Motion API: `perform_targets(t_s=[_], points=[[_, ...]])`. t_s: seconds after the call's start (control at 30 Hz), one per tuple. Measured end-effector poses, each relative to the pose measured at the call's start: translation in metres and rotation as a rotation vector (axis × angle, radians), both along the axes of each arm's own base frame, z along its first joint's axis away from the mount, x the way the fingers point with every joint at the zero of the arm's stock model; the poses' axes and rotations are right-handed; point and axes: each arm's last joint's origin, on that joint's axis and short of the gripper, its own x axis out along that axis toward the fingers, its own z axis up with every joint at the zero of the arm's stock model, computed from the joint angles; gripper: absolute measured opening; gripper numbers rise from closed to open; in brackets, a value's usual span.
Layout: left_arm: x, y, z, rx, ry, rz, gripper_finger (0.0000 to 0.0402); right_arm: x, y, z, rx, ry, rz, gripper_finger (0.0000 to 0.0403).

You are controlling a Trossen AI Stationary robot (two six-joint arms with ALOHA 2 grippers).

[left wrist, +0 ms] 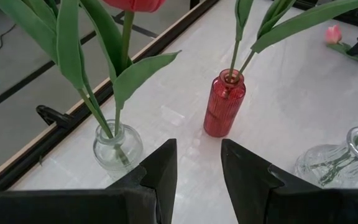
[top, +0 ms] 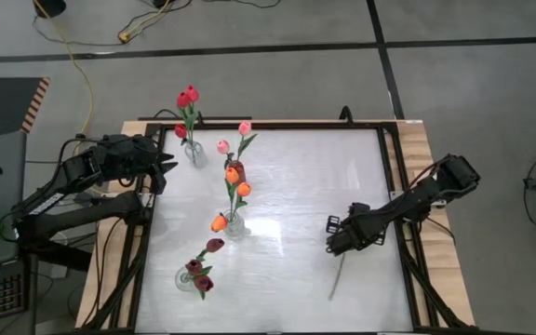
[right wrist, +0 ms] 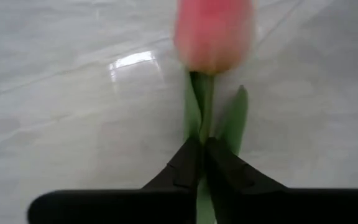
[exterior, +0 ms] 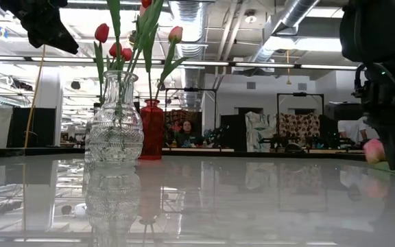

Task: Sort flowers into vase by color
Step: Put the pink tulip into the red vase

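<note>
The last loose flower, a pink tulip (right wrist: pixel 213 34), lies flat on the right part of the table (top: pixel 287 279), its stem (top: pixel 338 279) running along the tabletop toward the near edge and its bud toward the far side, under the right gripper (top: pixel 338 234). That gripper is clenched on the stem just below the bud, the two dark fingers (right wrist: pixel 182 165) pinched together with the leaves showing either side; in the low view the bud (exterior: pixel 374 151) hangs just off the surface beside it. The long axis of the flower thus trails away from the claw, and the vases all stand to the left of it, well apart. The nearest match by colour is the red vase (left wrist: pixel 224 102) toward the far middle, which already holds two pink tulips (top: pixel 234 138); it stands between a clear vase of red tulips (top: pixel 187 99) on the far left and a clear vase of orange tulips (top: pixel 231 197) in the middle, with dark maroon tulips (top: pixel 203 268) in a vase nearer. The left gripper (left wrist: pixel 194 171) waits at the far left edge, jaws parted and empty, facing the red vase. The tabletop is pale and glossy, mirroring the vases; beyond lies an open workshop with a person seated far off.
</note>
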Motion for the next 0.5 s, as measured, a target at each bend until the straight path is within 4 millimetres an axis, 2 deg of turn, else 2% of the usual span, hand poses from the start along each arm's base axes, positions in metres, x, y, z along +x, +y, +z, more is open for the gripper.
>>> perform_targets(t_s=[0.2,0.5], points=[[0.0,0.0,0.0,0.001,0.0,0.001,0.0112,-0.003,0.0,0.013,-0.009,-0.004,0.01,0.0025],[0.0,0.0,0.0,0.007,0.004,0.011,0.0112,0.001,-0.003,0.038,-0.119,-0.133,0.097,0.0032]])
